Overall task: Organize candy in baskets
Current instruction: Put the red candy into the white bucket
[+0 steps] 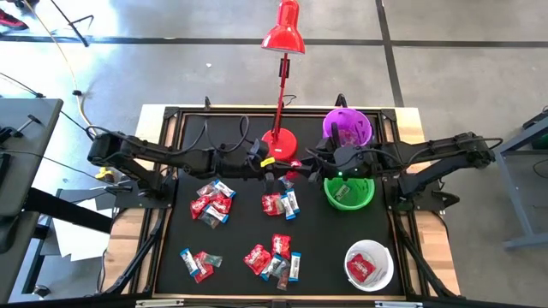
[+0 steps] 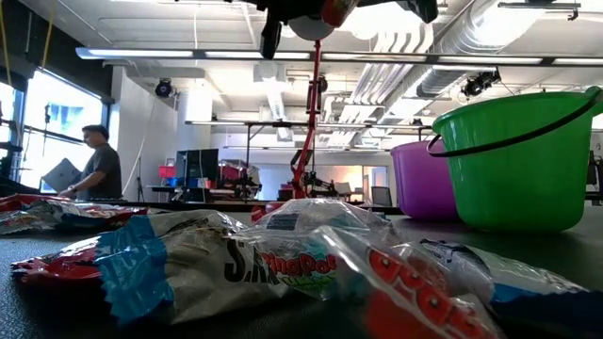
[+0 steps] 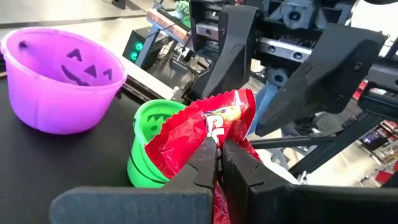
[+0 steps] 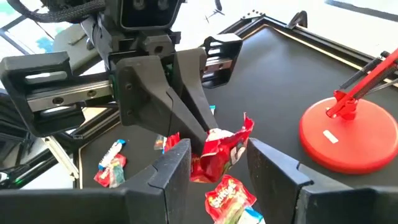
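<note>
Red candy wrapper (image 3: 211, 127) is pinched tight in the left gripper (image 3: 219, 155), held up mid-table near the green basket (image 1: 348, 192). The right gripper (image 4: 217, 165) sits spread around it, not gripping yet, so probably a handover.

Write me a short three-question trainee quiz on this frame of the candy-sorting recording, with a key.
1. True or false: the left gripper is shut on the red candy packet.
2. Which basket already holds red-wrapped candy: A) purple basket, B) green basket, C) white basket?
3. Fill in: the right gripper has its fingers ____, set on either side of the packet the left gripper holds.

Key: 1 true; 2 C; 3 open.
</note>
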